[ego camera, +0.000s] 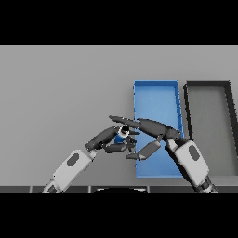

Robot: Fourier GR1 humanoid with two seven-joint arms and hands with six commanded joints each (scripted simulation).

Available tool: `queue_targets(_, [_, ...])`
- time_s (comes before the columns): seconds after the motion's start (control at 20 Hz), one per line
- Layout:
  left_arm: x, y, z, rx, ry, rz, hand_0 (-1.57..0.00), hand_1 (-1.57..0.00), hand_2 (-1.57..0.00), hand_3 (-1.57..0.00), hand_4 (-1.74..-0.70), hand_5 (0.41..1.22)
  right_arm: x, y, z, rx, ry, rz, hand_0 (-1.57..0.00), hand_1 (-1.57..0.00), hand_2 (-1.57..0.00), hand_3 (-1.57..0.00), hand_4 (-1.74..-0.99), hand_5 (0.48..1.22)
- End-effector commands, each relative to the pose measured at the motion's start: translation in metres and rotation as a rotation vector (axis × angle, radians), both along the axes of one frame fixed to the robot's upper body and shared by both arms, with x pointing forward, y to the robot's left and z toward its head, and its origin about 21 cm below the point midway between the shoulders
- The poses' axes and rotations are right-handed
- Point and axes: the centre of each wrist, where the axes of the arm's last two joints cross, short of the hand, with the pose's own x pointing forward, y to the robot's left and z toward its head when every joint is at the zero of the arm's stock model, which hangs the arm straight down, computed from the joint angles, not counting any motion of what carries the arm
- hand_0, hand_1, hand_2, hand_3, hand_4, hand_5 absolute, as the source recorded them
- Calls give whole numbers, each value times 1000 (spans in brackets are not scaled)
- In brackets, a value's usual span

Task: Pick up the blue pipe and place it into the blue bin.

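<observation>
The blue pipe (121, 136), short with a pale open end, is held just above the table beside the left wall of the blue bin (155, 84). My left hand (106, 137) reaches in from the lower left and its fingers curl round the pipe from below and the side. From the lower right my right hand (155, 128) stretches over the bin's near part. Its straight fingers extend leftward and pass just beyond the pipe's open end. Its thumb hangs below, over the bin floor. Most of the pipe's body is hidden by the fingers.
A black bin (188, 109) stands right of the blue bin, close alongside it. Bare grey table (60, 93) stretches to the left and behind the hands.
</observation>
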Motion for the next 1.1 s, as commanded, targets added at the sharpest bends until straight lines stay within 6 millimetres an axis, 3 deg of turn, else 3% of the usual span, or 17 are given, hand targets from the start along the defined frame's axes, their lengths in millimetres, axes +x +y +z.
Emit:
queue_targets(0.0, [0,-2,-1,9,7,-7,-1571,-1571,-1571,-1504,-1730,1221,5,6,0,-3,3,1,1,1,1,1,-1233,528])
queue_targets(0.35, [0,-2,2,3,33,-31,-1571,-1571,-1571,-1474,-1720,1221,23,39,4,-40,23,60,-14,-36,-68,-11,-1241,516])
queue_targets(0.4, [-2,1,-2,-3,33,-39,-1571,-1567,-1571,-1395,-1717,1221,27,39,5,-44,22,73,-54,-83,-115,-43,-1268,519])
queue_targets(0.45, [2,-2,1,-3,-9,-35,-1496,-1393,-1367,-1150,-1630,1221,27,45,4,-54,24,91,-138,-166,-193,-106,-1308,523])
queue_targets(0.55, [3,1,4,155,-61,-1,-993,-895,-875,-736,-1587,1221,25,53,5,-64,23,119,-478,-500,-500,-375,-1390,538])
queue_targets(0.6, [1,2,7,133,-85,8,-879,-828,-796,-667,-1611,1221,26,53,7,-65,16,132,-697,-714,-714,-562,-1453,551])
queue_targets(0.65, [1,1,6,112,-92,-2,-895,-867,-845,-656,-1637,1221,25,54,6,-64,30,149,-872,-886,-886,-701,-1503,573])
queue_targets(0.7, [-1,-2,6,69,-78,-2,-1030,-1008,-990,-623,-1658,1192,24,55,5,-56,57,156,-1012,-1023,-1023,-828,-1541,604])
queue_targets(0.8, [-4,-3,4,-6,-31,-3,-1225,-1211,-1199,-525,-1688,1203,23,55,1,-36,93,151,-1213,-1220,-1220,-1096,-1492,706])
queue_targets(0.85, [-3,-1,2,-25,-19,5,-1294,-1283,-1274,-533,-1698,1206,20,59,-2,-15,97,145,-1285,-1290,-1290,-1191,-1475,809])
queue_targets(0.95, [-4,1,4,-24,-12,3,-1394,-1386,-1381,-550,-1714,1212,20,58,-5,2,70,129,-1388,-1391,-1391,-1328,-1458,957])
queue_targets(1.05, [-1,-2,7,-6,-30,3,-1458,-1453,-1449,-591,-1724,1215,20,58,-2,-4,25,123,-1454,-1456,-1456,-1415,-1459,1052])
